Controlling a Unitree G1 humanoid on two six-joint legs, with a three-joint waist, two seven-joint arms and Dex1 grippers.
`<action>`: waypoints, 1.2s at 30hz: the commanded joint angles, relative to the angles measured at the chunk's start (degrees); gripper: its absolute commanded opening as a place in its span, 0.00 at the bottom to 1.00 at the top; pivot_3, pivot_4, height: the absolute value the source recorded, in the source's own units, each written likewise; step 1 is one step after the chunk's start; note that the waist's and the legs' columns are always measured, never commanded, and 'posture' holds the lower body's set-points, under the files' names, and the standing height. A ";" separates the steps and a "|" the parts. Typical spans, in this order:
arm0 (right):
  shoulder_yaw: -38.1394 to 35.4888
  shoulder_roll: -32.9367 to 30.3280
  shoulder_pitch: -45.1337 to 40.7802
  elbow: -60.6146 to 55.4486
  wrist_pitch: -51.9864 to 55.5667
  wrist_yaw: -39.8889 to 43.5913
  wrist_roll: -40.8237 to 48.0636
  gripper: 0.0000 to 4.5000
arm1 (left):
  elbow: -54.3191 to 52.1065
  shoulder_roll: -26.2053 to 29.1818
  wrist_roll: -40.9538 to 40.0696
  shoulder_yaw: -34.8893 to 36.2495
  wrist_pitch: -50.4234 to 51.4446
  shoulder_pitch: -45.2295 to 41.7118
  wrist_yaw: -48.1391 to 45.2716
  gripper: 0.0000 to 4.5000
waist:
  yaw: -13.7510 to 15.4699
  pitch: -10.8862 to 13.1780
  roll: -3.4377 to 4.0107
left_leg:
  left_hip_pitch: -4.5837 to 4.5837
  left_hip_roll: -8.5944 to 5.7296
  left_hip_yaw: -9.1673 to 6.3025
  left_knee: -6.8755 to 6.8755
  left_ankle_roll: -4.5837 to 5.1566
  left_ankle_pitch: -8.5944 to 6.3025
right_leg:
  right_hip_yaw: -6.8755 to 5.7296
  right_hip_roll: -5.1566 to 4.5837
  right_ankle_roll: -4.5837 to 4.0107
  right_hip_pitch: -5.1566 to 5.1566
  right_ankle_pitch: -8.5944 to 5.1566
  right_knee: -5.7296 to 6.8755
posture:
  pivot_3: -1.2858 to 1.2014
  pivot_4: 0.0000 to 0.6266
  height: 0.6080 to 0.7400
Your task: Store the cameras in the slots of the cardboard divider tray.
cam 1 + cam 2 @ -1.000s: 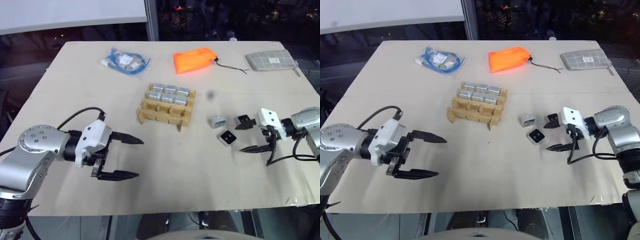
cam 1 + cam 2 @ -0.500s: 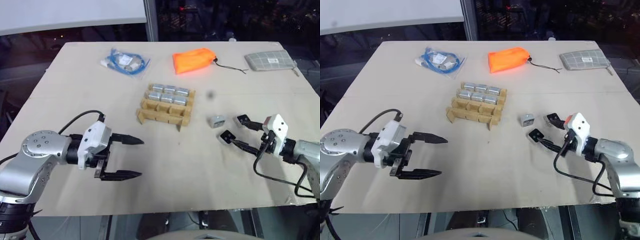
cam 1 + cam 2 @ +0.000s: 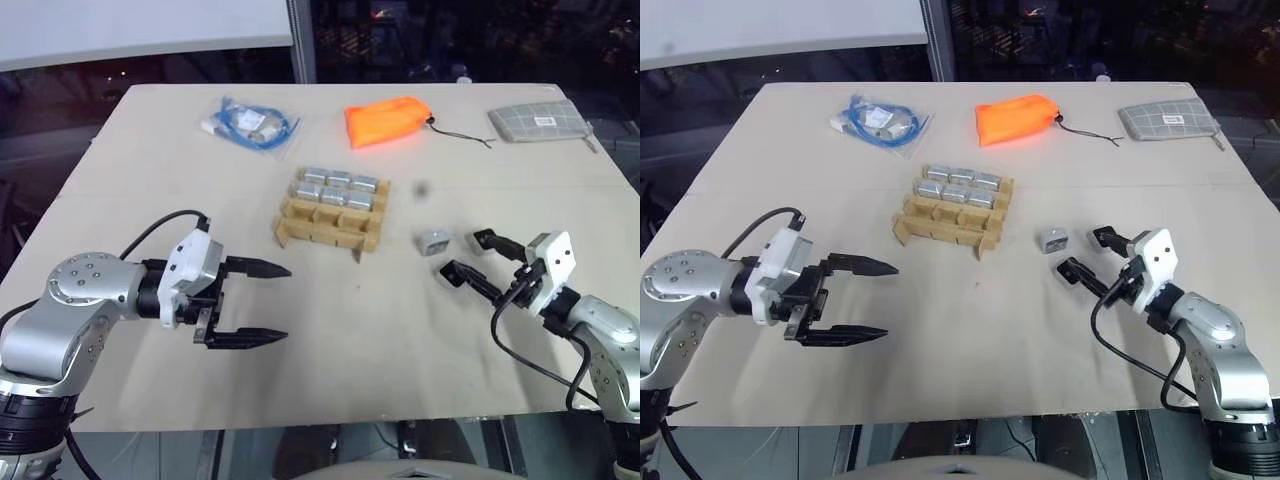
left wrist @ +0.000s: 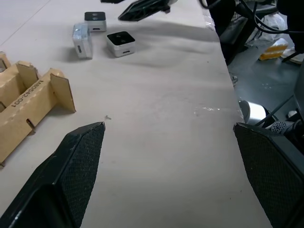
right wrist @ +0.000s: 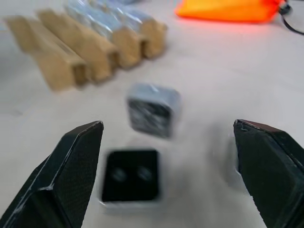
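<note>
- Right pincer [image 3: 1092, 254] has swung round over the last second: it was pointing across the loose cameras from the right edge side, now it lies low and level, aimed at them from the near-right, fingers wide apart, nothing held.
- Loose cameras sit right of bench centre: one grey one [image 3: 1052, 240] standing clear, one black-faced [image 5: 131, 180] under the nearer finger, a third [image 4: 95, 21] just beyond, by the other finger.
- Wrist view puts the black-faced camera and the grey one between the spread fingers, so I judge this a lined-up approach, grasp not yet made.
- Left pincer [image 3: 255, 302] is unchanged, fingers apart, empty, hovering near the left front of the bench [image 3: 360, 340].
- Cardboard divider tray [image 3: 330, 224] sits mid-bench; two far rows hold silver cameras [image 3: 340, 187], nearer slots look empty.
- Orange pouch [image 3: 388, 119], grey checked pouch [image 3: 540, 121] and blue cable bag [image 3: 250, 123] lie along the far edge, untouched.
</note>
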 commanded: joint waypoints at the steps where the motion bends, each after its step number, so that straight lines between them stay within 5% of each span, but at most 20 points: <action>1: 1.32 -0.49 1.81 -2.33 1.58 0.63 0.94 0.97 | -0.54 0.07 0.06 0.09 -0.58 -0.29 -0.16 1.00 | 0.12 0.00 0.00 | 0.00 0.00 -0.01 0.00 0.00 0.00 | -0.01 0.00 0.00 0.00 0.00 0.00 | 0.52 0.24 1.00; 17: 6.35 1.54 -0.42 7.77 -2.85 -0.61 -6.71 0.97 | -0.60 0.02 0.32 0.61 -0.88 -0.06 0.03 1.00 | -0.28 -0.03 -0.06 | 0.03 0.01 -0.01 0.00 0.01 -0.01 | 0.02 0.03 0.00 0.00 0.00 0.01 | 0.52 0.24 1.00; 20: 6.20 1.67 -0.59 7.71 -3.25 -0.19 -6.41 0.80 | -0.63 -0.04 0.31 0.64 -0.86 -0.05 0.10 1.00 | -0.25 -0.03 -0.06 | 0.03 0.00 0.01 0.00 0.01 -0.01 | 0.02 0.02 0.00 0.00 0.00 0.01 | 0.52 0.24 1.00; 24: 6.62 1.33 -0.02 7.20 -4.30 0.48 -7.04 0.43 | -0.65 -0.32 0.06 0.69 -0.66 0.06 0.33 1.00 | -0.20 -0.03 -0.06 | 0.03 0.01 0.00 0.00 0.01 -0.01 | 0.02 0.02 0.00 0.00 0.00 0.01 | 0.52 0.24 1.00; 28: 8.77 -0.11 -0.46 6.67 -11.50 2.97 -10.89 0.42 | 0.07 -2.52 -1.56 -0.43 3.37 -1.58 4.19 1.00 | -0.18 -0.03 -0.05 | 0.03 0.00 0.00 0.00 0.01 -0.01 | 0.03 0.02 0.00 0.00 0.00 0.01 | 0.52 0.24 1.00; 36: 20.58 -1.18 -10.04 7.84 -30.60 4.29 -26.21 0.42 | -0.77 -16.02 -12.99 -3.64 20.17 -5.92 20.04 1.00 | -0.69 -0.01 -0.19 | 0.03 -0.01 -0.05 0.12 0.00 0.01 | 0.05 0.01 0.02 0.00 0.00 0.14 | 0.52 0.24 1.00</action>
